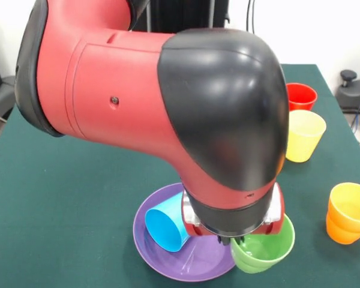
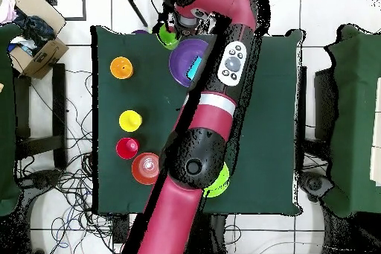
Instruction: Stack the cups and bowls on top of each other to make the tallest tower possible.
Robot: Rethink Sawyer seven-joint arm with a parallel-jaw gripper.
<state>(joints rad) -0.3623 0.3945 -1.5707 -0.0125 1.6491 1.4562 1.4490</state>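
A wide purple bowl (image 1: pixel 186 267) sits at the table's near edge, also seen in the overhead view (image 2: pixel 181 57). A blue cup (image 1: pixel 166 228) lies on its side in it (image 2: pixel 195 67). A green cup (image 1: pixel 263 247) hangs tilted from my gripper at the bowl's right rim (image 2: pixel 167 37). My gripper (image 1: pixel 233 240) hangs from the big red and black arm right at the green cup's rim (image 2: pixel 175 27); the wrist hides its grip. Red cup (image 1: pixel 300 96), yellow cup (image 1: pixel 304 135) and orange cup (image 1: pixel 349 213) stand upright at the right. The blue bowl is out of view.
In the overhead view an orange bowl (image 2: pixel 145 167) and a light green bowl (image 2: pixel 219 181) sit by the robot's base, the green one partly under the arm. The arm (image 1: pixel 168 102) blocks much of the table's middle in the front view. A cardboard box (image 2: pixel 36 46) sits off the table.
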